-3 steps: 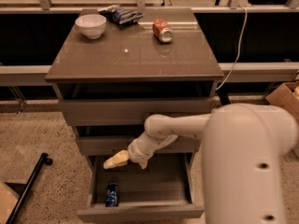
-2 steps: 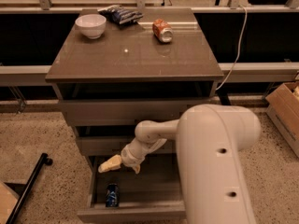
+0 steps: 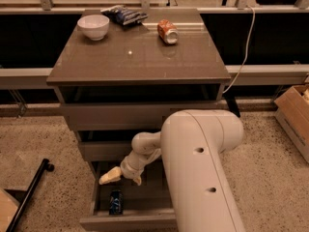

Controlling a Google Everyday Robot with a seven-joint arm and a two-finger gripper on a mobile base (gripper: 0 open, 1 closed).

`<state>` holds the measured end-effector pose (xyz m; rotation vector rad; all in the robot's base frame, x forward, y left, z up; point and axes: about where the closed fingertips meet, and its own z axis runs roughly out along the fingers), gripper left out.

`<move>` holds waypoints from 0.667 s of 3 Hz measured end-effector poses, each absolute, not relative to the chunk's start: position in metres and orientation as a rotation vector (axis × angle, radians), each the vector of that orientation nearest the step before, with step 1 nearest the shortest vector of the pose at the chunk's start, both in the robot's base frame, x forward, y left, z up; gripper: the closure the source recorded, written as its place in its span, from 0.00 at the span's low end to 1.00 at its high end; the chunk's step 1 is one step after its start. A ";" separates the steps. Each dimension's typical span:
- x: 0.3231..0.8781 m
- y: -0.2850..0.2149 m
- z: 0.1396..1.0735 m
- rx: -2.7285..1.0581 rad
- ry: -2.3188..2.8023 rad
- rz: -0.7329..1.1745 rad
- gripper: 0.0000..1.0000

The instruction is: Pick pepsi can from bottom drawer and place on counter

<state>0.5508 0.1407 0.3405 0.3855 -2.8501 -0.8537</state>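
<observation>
The pepsi can (image 3: 115,202), small and blue, lies in the left front part of the open bottom drawer (image 3: 126,220). My gripper (image 3: 117,176) hangs over the drawer's left rear part, just above and behind the can, not touching it. One pale fingertip (image 3: 109,176) points left. The counter (image 3: 140,50) is the glossy grey-brown top of the cabinet above.
On the counter stand a white bowl (image 3: 93,26), a dark snack bag (image 3: 125,15) and an orange-red can (image 3: 167,32) lying on its side. My white arm (image 3: 198,168) covers the drawer's right side. A cardboard box (image 3: 294,115) sits on the floor at right. A black pole (image 3: 28,193) lies at left.
The gripper has moved left and down over the open bottom drawer, closer to the pepsi can. The arm's white body fills less of the view.
</observation>
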 end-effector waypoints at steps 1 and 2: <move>0.548 0.153 0.326 0.353 -2.871 -0.787 0.00; 0.549 0.167 0.287 0.269 -2.898 -0.725 0.00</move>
